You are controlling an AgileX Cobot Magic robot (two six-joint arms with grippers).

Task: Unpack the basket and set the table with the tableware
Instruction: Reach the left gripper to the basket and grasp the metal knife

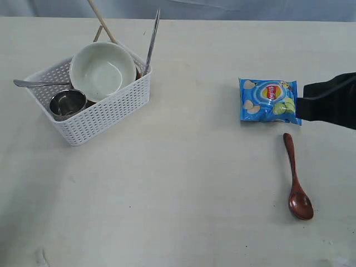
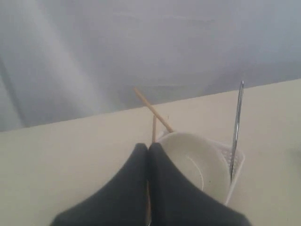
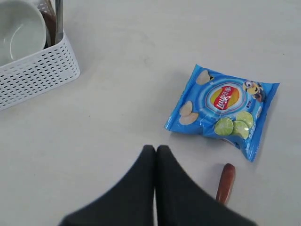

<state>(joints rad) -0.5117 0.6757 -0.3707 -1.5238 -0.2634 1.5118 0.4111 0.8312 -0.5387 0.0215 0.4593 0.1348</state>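
The left gripper (image 2: 149,148) is hanging with its jaws pressed together, gripping nothing. Just ahead of its fingertips the pale round bowl (image 2: 195,165) is leaning inside the basket (image 2: 238,161), its hollow turned up toward the gripper. Beyond the bowl, the wooden chopsticks (image 2: 153,110) are slanting out over the far rim. A steel utensil (image 2: 236,127), knife or fork I cannot tell, is standing nearly upright with its long axis pointing up and away. The small steel cup (image 1: 68,103) is sitting in the basket beside the bowl.

The right gripper (image 3: 155,149) is likewise closed and empty, well apart from the basket. The wooden spoon (image 3: 225,182) is lying on the table (image 1: 183,183) just beside its fingers, and the blue chips bag (image 3: 223,108) near ahead.

The left arm is the nearer one, so the bowl is probably falling to it, and its jaws would need to part first.
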